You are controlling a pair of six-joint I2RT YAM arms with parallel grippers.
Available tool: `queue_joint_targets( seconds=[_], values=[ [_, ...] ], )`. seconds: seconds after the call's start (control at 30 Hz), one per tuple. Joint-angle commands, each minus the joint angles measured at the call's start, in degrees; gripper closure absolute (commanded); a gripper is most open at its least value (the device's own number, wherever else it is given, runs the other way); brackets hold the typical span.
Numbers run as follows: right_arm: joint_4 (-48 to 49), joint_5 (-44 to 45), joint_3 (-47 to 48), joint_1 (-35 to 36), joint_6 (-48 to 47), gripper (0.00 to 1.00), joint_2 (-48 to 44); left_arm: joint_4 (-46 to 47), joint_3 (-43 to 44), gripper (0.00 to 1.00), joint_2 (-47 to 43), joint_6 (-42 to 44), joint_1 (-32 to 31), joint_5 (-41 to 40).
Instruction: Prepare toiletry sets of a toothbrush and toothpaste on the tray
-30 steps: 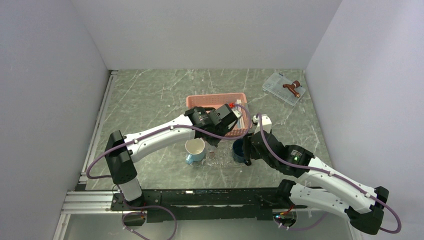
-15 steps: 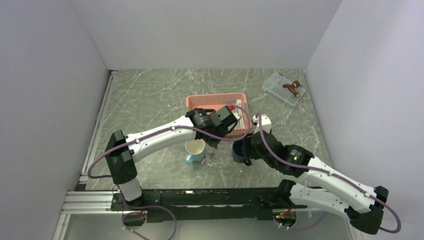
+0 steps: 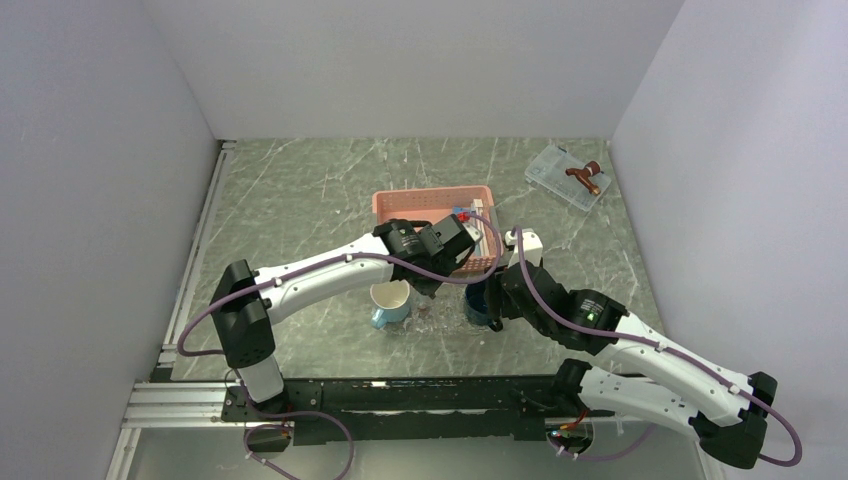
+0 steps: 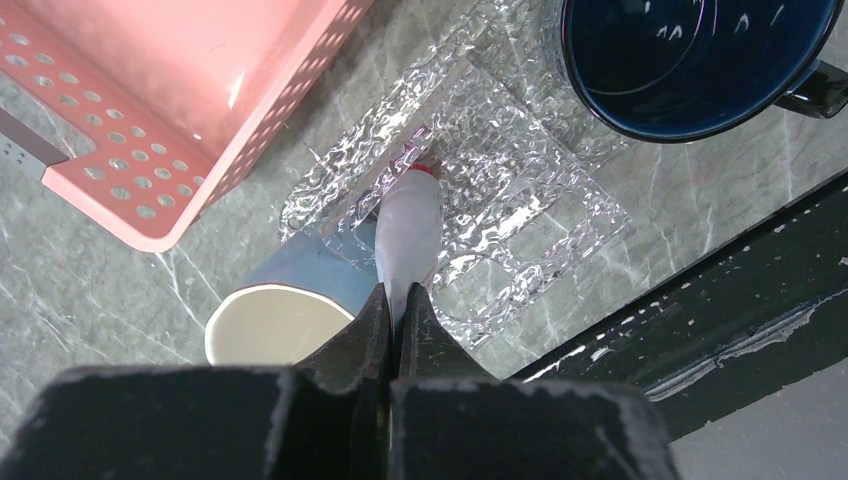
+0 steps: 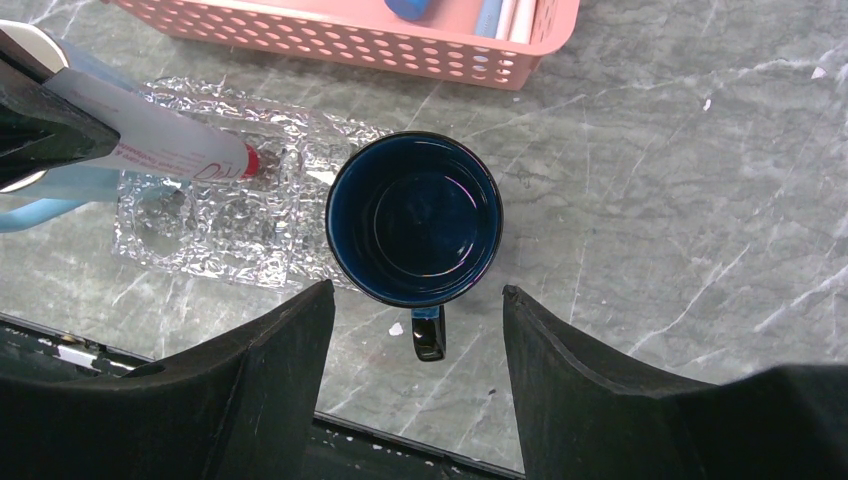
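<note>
my left gripper (image 4: 396,298) pinches a red-capped toothpaste tube (image 4: 408,225) over the clear tray (image 4: 540,200) for placing; right gripper (image 5: 415,295) hangs open above the blue mug (image 5: 414,218).

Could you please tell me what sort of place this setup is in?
Probably a robot test cell in a lab: plain white walls box in a marble-patterned table, the left arm and right arm are bolted to a metal frame, with a pink basket as a prop.
</note>
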Motion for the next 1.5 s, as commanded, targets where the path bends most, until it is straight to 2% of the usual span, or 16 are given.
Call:
queue_joint_targets(
  seconds=[0.0, 0.4, 0.53, 0.6, 0.7, 1.13, 1.47],
  values=[
    [1.9, -0.28, 0.06, 0.12, 0.31, 0.35, -0.08, 1.94, -0.23, 1.0, 0.07, -1.2, -0.38, -0.62],
    [1.93, -0.31, 0.06, 0.13, 0.22, 0.35, 0.29, 2.88, -1.68, 0.95, -0.62, -1.38, -0.43, -0.22],
    [1.88, -0.28, 0.1, 0.08, 0.31, 0.34, 0.49, 3.17, -1.89, 0.89, -1.02, -1.38, -0.38, -0.01],
    [1.9, -0.28, 0.21, 0.13, 0.22, 0.34, 0.69, 3.39, -1.96, 0.8, -1.3, -1.46, -0.42, -0.02],
    [1.9, -0.28, 0.44, 0.13, 0.14, 0.34, 0.92, 3.58, -1.84, 0.72, -1.75, -1.29, -0.39, -0.11],
    [1.82, 0.38, 2.38, 0.13, -0.21, 0.33, 1.93, 2.44, 0.77, 0.55, -4.2, -0.81, -0.3, -3.59],
    [3.17, 1.39, 6.24, 0.1, -0.72, 0.33, 6.01, 1.91, 3.29, 0.43, -8.42, -0.34, -0.2, -10.67]
  ],
)
